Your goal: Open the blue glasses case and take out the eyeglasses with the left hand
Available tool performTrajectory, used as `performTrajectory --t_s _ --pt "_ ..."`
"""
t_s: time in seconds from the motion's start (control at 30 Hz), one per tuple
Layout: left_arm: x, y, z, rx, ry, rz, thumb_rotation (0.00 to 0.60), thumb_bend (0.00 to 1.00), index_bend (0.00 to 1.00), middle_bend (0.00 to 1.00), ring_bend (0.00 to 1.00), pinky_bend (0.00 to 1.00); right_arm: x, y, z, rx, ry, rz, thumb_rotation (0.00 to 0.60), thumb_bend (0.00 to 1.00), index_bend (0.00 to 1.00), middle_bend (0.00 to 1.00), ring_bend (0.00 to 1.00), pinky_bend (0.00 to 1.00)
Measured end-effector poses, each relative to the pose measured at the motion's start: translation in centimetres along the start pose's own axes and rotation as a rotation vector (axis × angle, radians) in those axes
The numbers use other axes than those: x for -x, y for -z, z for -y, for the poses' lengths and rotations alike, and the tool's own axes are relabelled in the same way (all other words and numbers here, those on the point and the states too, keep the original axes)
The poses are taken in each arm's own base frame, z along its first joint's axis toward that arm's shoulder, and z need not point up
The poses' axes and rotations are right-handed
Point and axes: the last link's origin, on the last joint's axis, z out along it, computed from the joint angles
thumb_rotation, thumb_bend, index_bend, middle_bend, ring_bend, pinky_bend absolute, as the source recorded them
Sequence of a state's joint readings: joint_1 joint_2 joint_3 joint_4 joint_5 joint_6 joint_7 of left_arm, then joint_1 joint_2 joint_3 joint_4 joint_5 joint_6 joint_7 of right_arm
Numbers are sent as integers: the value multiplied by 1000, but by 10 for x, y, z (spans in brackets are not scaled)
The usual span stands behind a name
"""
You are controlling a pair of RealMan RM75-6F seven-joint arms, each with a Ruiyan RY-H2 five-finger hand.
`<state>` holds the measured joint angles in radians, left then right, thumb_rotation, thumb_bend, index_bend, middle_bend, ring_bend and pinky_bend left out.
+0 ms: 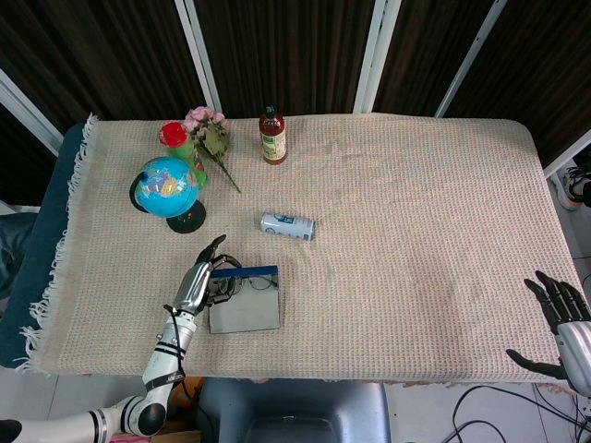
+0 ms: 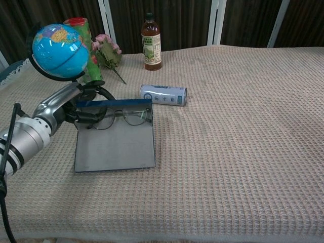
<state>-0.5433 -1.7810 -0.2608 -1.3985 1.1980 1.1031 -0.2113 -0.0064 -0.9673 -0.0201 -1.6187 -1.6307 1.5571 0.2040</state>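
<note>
Your left hand (image 2: pixel 76 104) sits at the left end of the open case (image 2: pixel 115 143), fingers curled around its blue-edged flap and gripping it. The glasses lie across the top of the case's grey inner flap, just below its blue edge, lenses toward the can (image 2: pixel 163 94). The case is tipped up, its blue edge off the cloth (image 1: pixel 416 231), near the front left, with the globe (image 1: pixel 168 186) just behind your hand. Your right hand (image 1: pixel 565 323) hangs off the table's front right corner, fingers spread and holding nothing. At the back left stand a bottle (image 1: pixel 271 136), a red cup (image 1: pixel 174 135) and pink flowers (image 1: pixel 209 129), well apart from the case.
</note>
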Motion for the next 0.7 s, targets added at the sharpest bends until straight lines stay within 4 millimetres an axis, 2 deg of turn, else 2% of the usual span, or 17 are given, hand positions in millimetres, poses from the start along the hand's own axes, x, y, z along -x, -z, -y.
performTrajectory --t_s 0.13,0.4,0.7 --pt "0 1 6 13 15 -43 600 508 437 0 0 0 0 0 0 1 0 1 600 186 0 0 0 0" --pt "7 1 21 61 -71 -126 600 512 438 0 0 0 -1 0 0 2 -5 -3 600 186 0 0 0 0" --pt "14 0 25 113 -87 -186 600 512 440 0 0 0 -1 0 -1 2 -6 -3 600 187 0 0 0 0"
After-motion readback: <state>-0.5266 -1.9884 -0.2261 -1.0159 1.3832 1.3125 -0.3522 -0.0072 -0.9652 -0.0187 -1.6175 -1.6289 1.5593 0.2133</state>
